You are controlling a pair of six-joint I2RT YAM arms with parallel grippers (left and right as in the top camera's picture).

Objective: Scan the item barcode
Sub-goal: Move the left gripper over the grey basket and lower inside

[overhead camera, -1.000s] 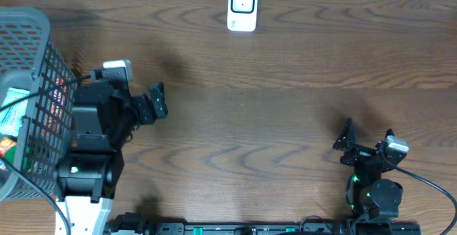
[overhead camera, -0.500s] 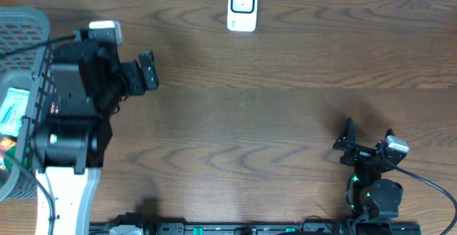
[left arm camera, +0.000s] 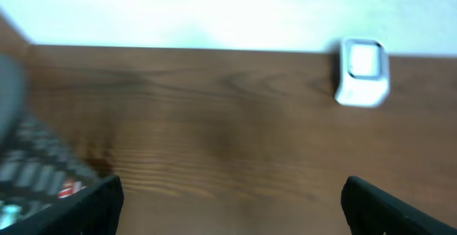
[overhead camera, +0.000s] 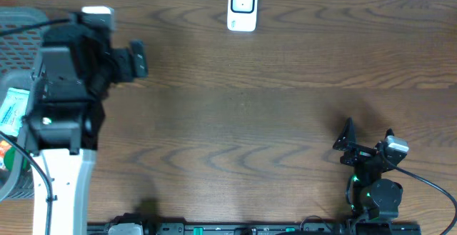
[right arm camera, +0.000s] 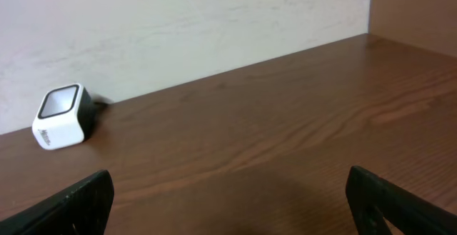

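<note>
- Black-and-white left arm: stretched along the table's left edge and lying over the basket, with its wrist turned towards mid-table.
- Left gripper: claw released, fingers spread wide, holding nothing. The wrist view shows only bare wood between the tips.
- Right arm: folded low at the near right corner.
- Right gripper: released as well, jaws wide apart and empty, aimed towards the far wall.
- Grey wire basket: at the far left, partly hidden under the left arm.
- Teal-and-white packet: the item, lying inside the basket. Its print is too small to read.
- Orange-and-green item: in the basket beside the packet, mostly cut off by the picture's edge.
- White scanner: standing at the table's far edge, well apart from both grippers. It has a dark window on its face; small lettering on its side shows in the right wrist view but is not legible.
</note>
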